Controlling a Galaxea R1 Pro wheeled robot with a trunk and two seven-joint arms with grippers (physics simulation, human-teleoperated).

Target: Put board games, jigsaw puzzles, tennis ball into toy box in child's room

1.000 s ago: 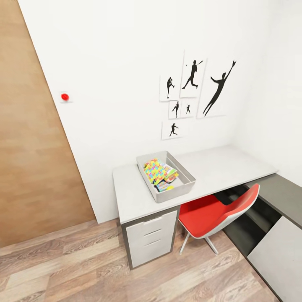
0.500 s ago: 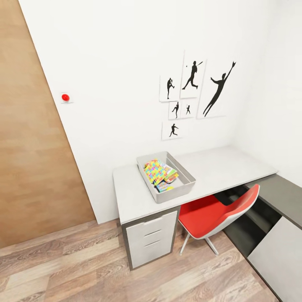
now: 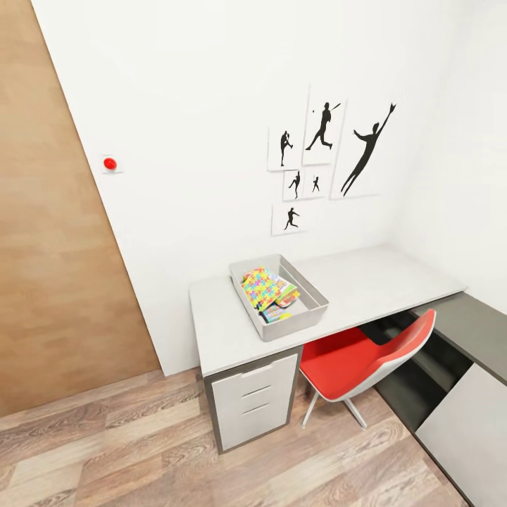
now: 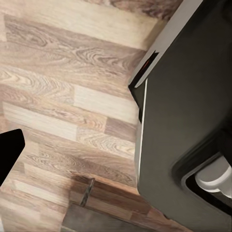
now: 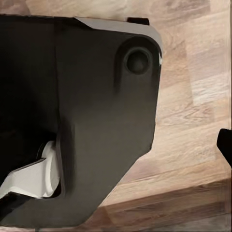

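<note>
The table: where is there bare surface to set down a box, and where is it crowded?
The table top is bare from the toy box across to the right-hand wall, and on a narrower strip between the toy box and the table's left end. Crowding is inside the toy box, where a jigsaw puzzle and other colourful flat items lie.

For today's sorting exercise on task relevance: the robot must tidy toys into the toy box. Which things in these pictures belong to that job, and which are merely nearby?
Belong to the job:
toy box
jigsaw puzzle, already lying in the toy box
table

Merely nearby:
red chair
silhouette pictures
red wall button
wooden door
</note>
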